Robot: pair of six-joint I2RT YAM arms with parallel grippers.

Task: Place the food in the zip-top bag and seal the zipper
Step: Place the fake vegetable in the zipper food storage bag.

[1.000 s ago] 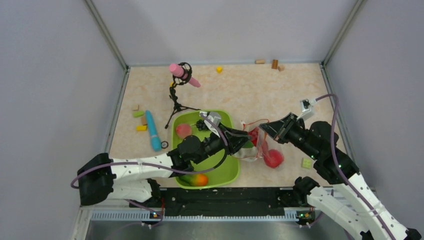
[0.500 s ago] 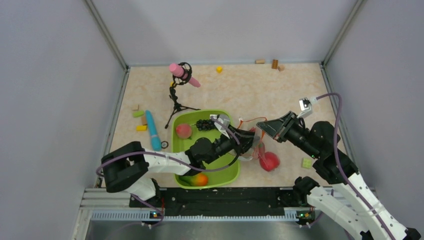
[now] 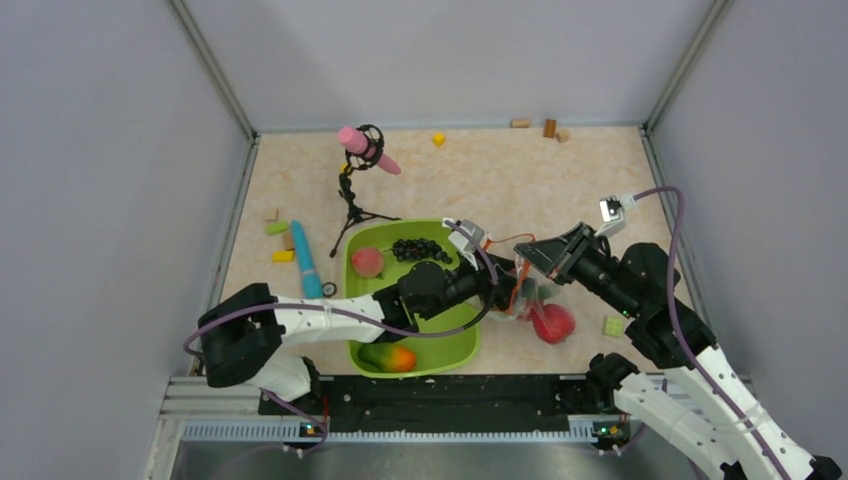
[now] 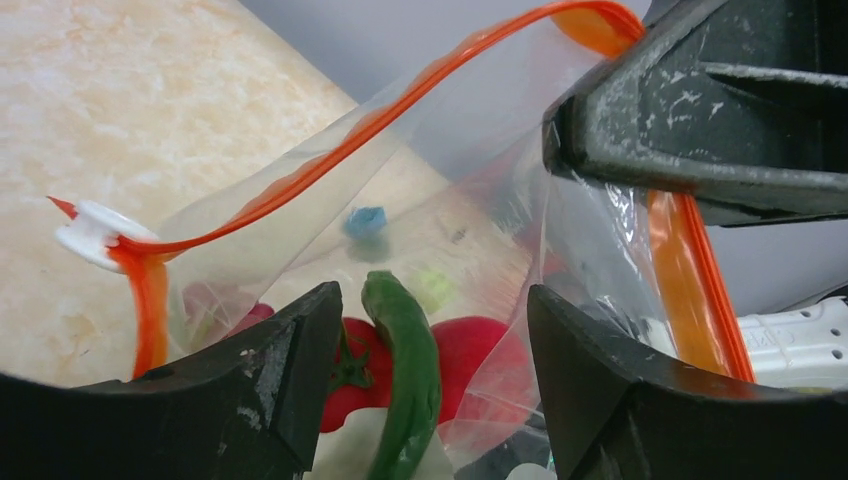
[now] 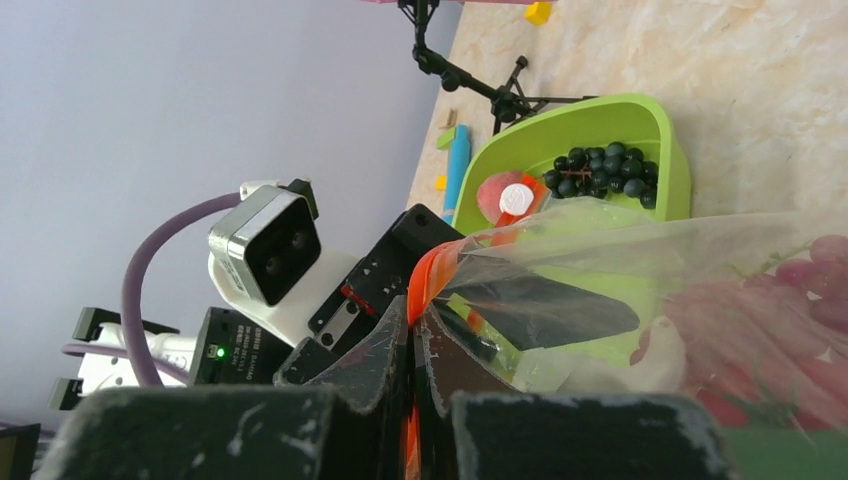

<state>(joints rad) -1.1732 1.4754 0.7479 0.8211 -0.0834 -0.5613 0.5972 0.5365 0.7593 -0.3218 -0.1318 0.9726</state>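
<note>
The clear zip-top bag (image 3: 530, 300) lies right of the green tray, its mouth held up. My right gripper (image 3: 540, 257) is shut on the orange-red zipper strip (image 5: 425, 275). My left gripper (image 3: 500, 283) is open, its fingers inside the bag's mouth (image 4: 432, 300). A green cucumber (image 4: 405, 370), red round pieces (image 4: 470, 345) and a white piece (image 4: 350, 440) lie in the bag, untouched between the jaws. A red round piece (image 3: 553, 323) shows through the bag. In the tray lie a peach (image 3: 367, 262), dark grapes (image 3: 420, 250) and an orange-green piece (image 3: 390, 357).
The lime-green tray (image 3: 455, 345) sits under my left arm. A pink microphone on a black tripod (image 3: 362, 150) stands behind it. A light-blue stick (image 3: 305, 260) and small blocks (image 3: 280, 240) lie left; a green block (image 3: 612, 325) lies right. Loose blocks (image 3: 548, 127) line the back wall.
My left gripper has moved right from over the tray into the bag's mouth, uncovering the grapes. My right gripper has kept hold of the strip, and the bag has shifted slightly.
</note>
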